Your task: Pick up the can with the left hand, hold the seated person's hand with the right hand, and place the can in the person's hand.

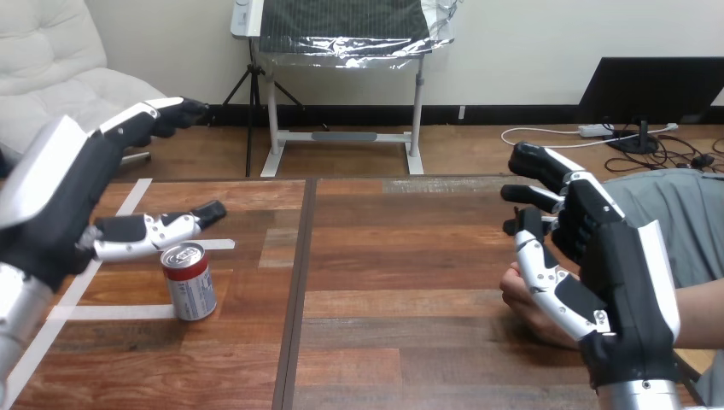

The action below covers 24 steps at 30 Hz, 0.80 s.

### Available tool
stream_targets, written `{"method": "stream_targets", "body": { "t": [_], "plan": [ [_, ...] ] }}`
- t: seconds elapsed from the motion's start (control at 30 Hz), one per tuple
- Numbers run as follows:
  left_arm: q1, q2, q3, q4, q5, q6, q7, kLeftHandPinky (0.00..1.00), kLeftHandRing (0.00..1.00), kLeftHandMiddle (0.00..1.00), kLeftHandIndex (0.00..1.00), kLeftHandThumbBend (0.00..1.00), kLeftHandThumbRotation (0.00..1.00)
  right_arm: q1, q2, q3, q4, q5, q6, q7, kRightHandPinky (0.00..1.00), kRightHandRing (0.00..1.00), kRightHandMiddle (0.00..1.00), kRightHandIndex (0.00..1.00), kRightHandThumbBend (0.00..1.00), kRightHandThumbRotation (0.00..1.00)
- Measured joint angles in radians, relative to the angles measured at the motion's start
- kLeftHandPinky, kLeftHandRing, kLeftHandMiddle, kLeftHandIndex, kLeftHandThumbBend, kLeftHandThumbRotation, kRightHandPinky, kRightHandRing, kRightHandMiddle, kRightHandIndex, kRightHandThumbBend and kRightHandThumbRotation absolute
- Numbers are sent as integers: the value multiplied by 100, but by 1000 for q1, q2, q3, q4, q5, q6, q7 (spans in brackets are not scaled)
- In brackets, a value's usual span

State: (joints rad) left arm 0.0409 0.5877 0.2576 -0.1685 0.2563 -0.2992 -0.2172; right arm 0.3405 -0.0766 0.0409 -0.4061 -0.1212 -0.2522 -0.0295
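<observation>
Can [189, 280]: it is standing upright on the left part of the wooden table [393, 265], among the white tape lines [119, 313], with nothing wrapping round it.

Left hand [60, 201]: it is hovering over the table's left side, up and to the left of the can. Its fingers [158, 115] are stretching out straight across the table. Its thumb [158, 229] is reaching out flat over the can's top, nearer to me. The hand is spread wide and grasping nothing. From where I am standing I cannot tell whether the thumb is brushing the can's rim.

Right hand [619, 265]: it is hanging over the table's right side with its white back shell turned to the right. Its fingers [546, 171] are pointing forward, loosely extended and released, closing on nothing.

Person's hand [522, 297]: it is lying on the table near the right edge, partly hidden behind the right hand. The robot's thumb [546, 272] is sitting right over it, not curling round it. I cannot tell whether the two are touching.

Spacing: the can and the person's hand are sitting well apart, on opposite sides of the table.
</observation>
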Motion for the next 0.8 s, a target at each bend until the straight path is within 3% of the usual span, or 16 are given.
{"method": "stream_targets", "body": {
  "t": [0.3,0.8],
  "plan": [
    [-40,47,-13,17,5,76,-70,80,82,83,82,72,25,-13,-1,-13,0,-2,9,3,60,74,81,79,13,0],
    [-150,81,-95,171,9,63,-149,77,80,82,81,75,28,-20,-7,-17,0,-6,21,13,60,75,81,78,14,0]
  ]
}}
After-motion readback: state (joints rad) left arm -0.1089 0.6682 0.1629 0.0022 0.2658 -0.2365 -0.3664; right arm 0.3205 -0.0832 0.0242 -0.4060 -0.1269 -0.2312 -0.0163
